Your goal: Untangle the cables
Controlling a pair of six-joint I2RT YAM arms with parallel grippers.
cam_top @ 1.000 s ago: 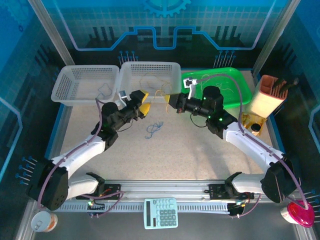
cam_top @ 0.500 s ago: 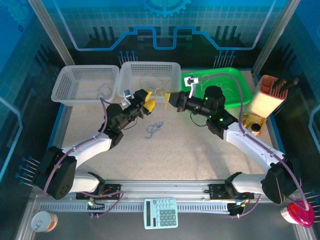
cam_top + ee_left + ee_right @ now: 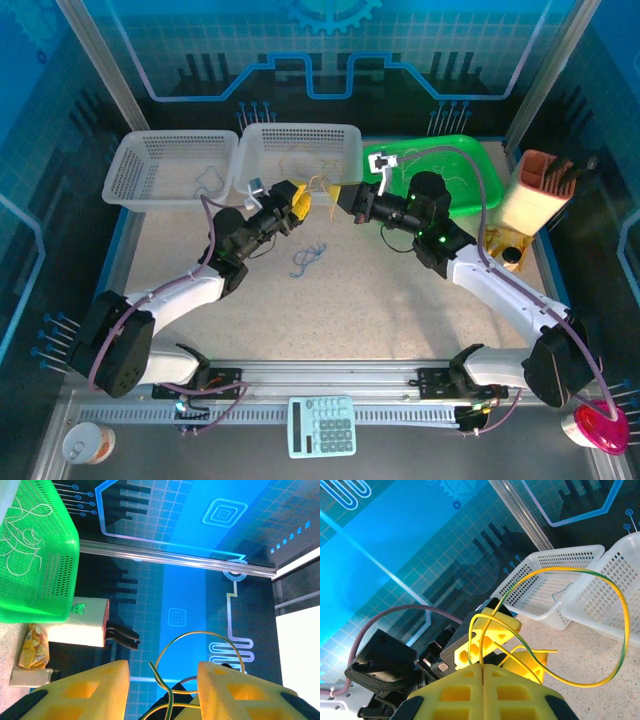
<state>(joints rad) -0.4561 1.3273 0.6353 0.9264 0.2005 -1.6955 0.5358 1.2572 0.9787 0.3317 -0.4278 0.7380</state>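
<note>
Your right claw [image 3: 483, 667] was clamped shut on the yellow cable [image 3: 560, 569], whose loop sprang toward the upper right of the right wrist view. Your left claw [image 3: 162, 680] stood partly open with that cable's loop between its fingers [image 3: 95, 690]; contact was unclear. The cable appeared light, thin and springy, so take it on a straight run. A blue-grey cable [image 3: 306, 259] lay on the worktop [image 3: 400, 300] at top-view centre, below both claws.
</note>
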